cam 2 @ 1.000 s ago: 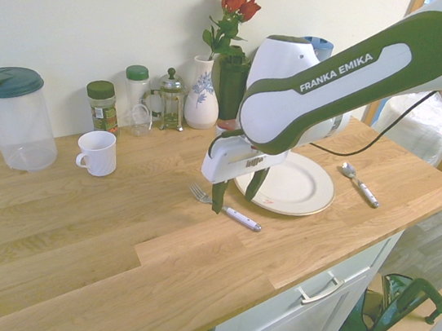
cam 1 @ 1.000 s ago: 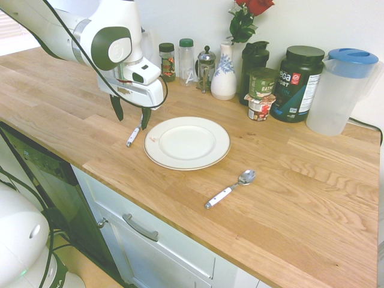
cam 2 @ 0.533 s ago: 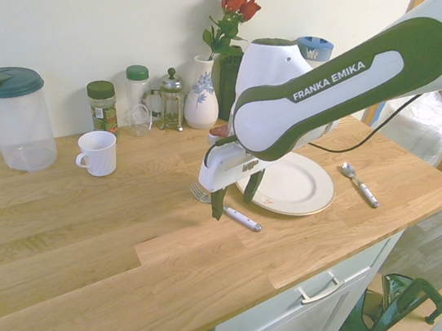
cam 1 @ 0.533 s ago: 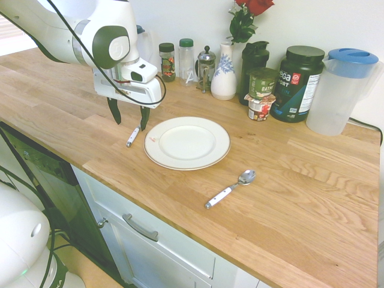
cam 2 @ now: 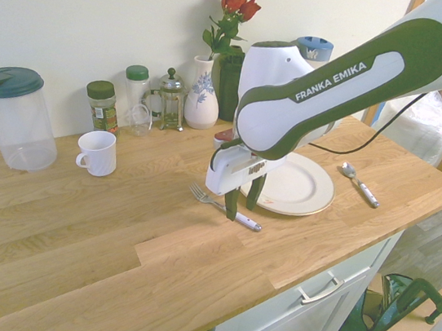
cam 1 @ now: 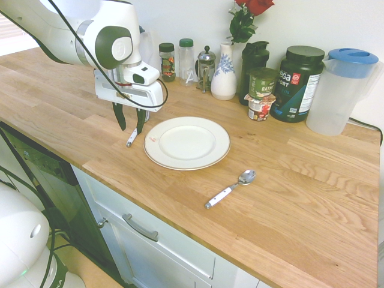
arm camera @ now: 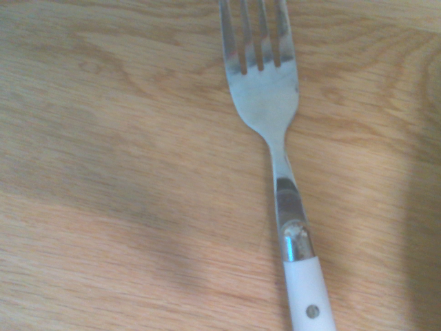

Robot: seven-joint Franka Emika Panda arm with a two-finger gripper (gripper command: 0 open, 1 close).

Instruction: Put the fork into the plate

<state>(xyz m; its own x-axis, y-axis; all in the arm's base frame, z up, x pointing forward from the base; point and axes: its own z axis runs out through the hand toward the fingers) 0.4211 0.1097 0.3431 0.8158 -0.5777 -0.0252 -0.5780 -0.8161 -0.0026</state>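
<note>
Wrist view shows the fork (arm camera: 275, 138), light, stiff, slippery, lying flat beside the plate; the gripper (cam 1: 131, 125), fingers spread, should pinch its white handle.

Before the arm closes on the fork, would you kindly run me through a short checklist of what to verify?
1. Fork flat on the counter, not yet lifted: ok.
2. Gripper low over the fork's handle, jaws open: ok.
3. Jaws straddle the handle: ok.
4. Plate holds nothing, beside the fork: ok.
5. Spoon on the plate's far side, out of the path: ok.
</note>
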